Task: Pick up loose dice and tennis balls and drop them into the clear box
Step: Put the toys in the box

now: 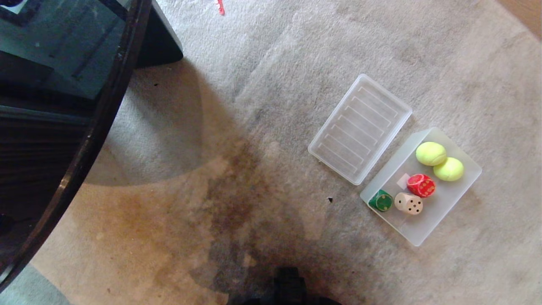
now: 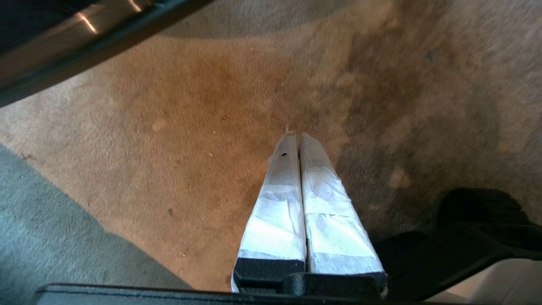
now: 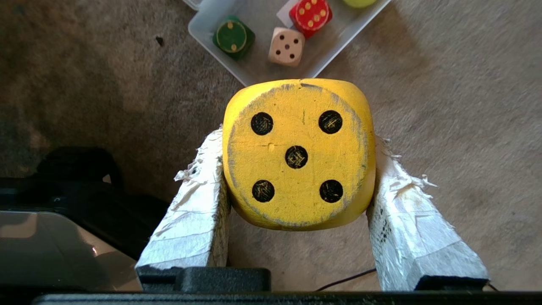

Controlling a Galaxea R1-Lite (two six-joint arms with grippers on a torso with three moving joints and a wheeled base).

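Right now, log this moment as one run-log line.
right gripper: shut on yellow die | left gripper: shut, empty | clear box: two tennis balls, red, green, beige dice

No words, brands or printed numbers can be read anywhere. The white sticker inside the clear box looks blank (too small to be sure).

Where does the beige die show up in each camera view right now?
Head view: beige die lies in the clear box, between the green die and red die.
Left wrist view: not in it.
Right wrist view: beige die near the top, beyond the yellow die in the right gripper.
Shared landmark: the green die.
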